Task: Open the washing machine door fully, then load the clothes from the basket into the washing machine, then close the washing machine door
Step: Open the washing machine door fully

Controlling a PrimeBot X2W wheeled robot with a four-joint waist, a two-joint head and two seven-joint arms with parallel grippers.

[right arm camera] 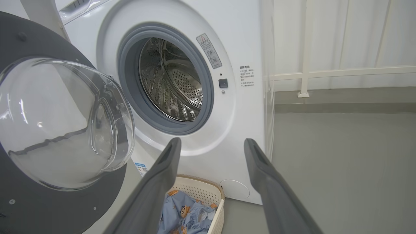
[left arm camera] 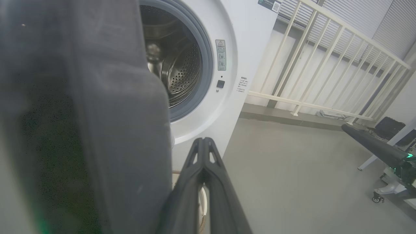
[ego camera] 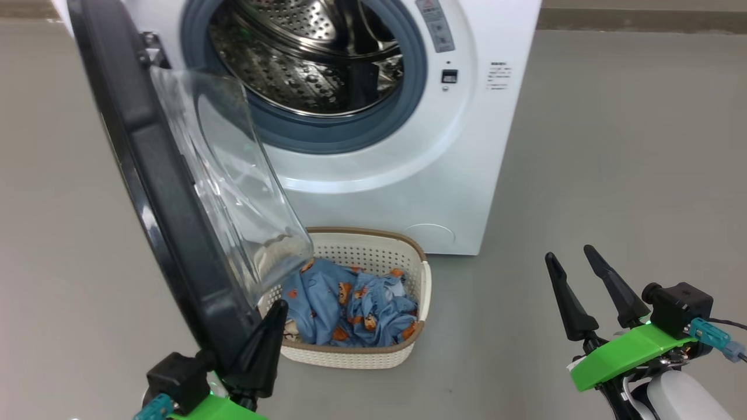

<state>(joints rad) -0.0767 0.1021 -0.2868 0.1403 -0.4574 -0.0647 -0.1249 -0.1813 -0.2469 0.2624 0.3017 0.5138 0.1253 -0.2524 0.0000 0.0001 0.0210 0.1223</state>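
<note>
Door (ego camera: 157, 192) rim sits just left of your left gripper (ego camera: 279, 306), fingers pinched together, holding nothing. Push off-line and they may skid off the glossy rim into the basket (ego camera: 373, 233) and clothes (ego camera: 350, 303) just beyond. Right gripper (ego camera: 571, 254) is spread and empty.

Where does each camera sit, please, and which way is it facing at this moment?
Head view: high on the robot, looking down at the washing machine, its open door and the basket of clothes; left tool shut, right tool open.
Left wrist view: along the shut left fingers, close beside the door's dark rim, towards the drum; right tool at the right edge.
Right wrist view: along the open right fingers, towards drum, door glass and basket.
Shared: all see the drum; head and right wrist see the clothes.
</note>
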